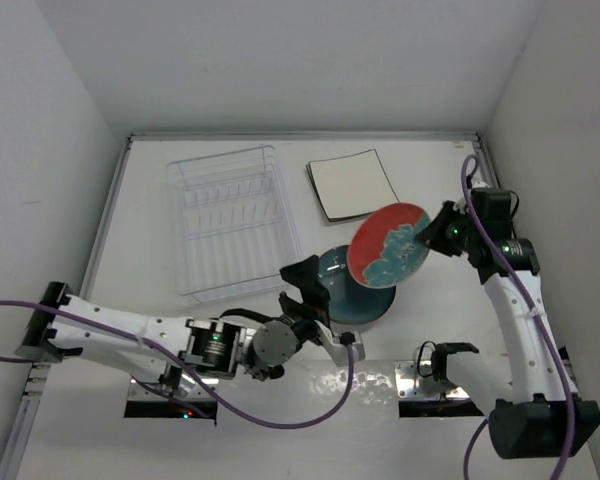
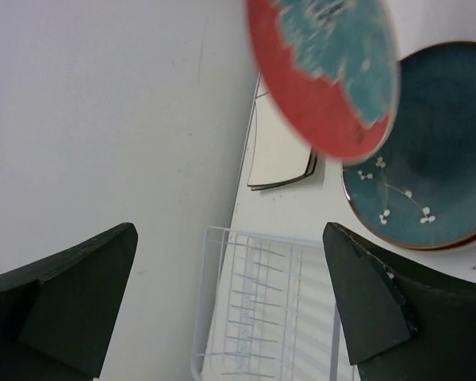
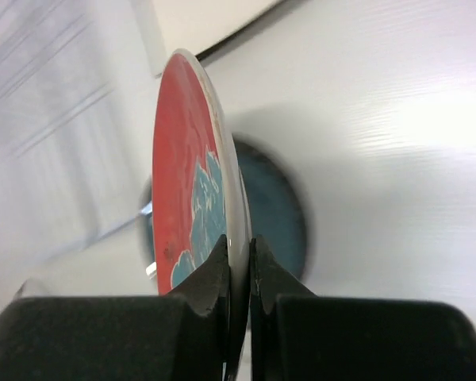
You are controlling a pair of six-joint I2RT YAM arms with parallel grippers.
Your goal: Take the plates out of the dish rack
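Right fingers (image 3: 210, 290) clamped on the rim of a red plate (image 1: 388, 245) with a teal splash. The plate is tilted on edge in the air, right of the rack (image 1: 235, 220) and partly over a teal plate (image 1: 365, 295). The teal plate lies flat on the desk (image 1: 140, 250), white flower sprigs on it, just beside the rack's near right corner. Cream square plates (image 1: 352, 185) with dark edges lie stacked flat on the desk, beside the rack's far right side. The rack is clear plastic and no plates show in its slots. Left fingers (image 2: 71, 305) spread wide, holding nothing, high over the teal plate's left edge. Left wrist view shows the red plate at its top edge.
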